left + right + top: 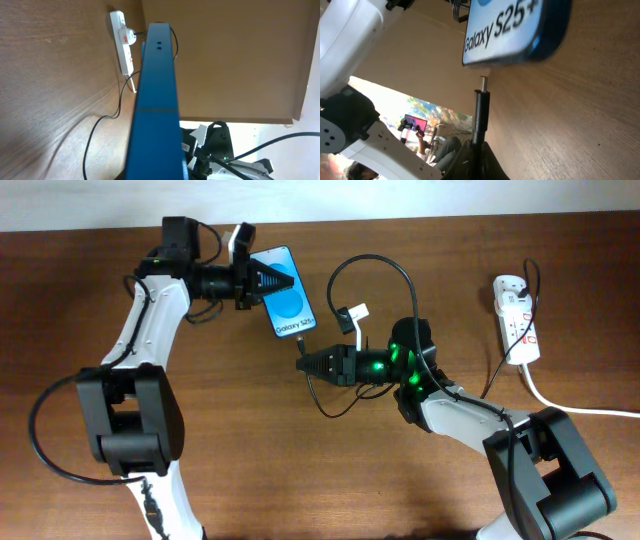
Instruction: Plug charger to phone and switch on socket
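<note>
Phone (292,310) is gripped at its top by the left tool (280,280), closed on it. Charger (481,107) is pinched tight in the right tool (303,364), tip just beside the phone's btm edge, not plugged in.

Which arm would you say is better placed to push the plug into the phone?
Right: the right claw holds the charger, tip just short of the phone, which the left claw holds.
</note>
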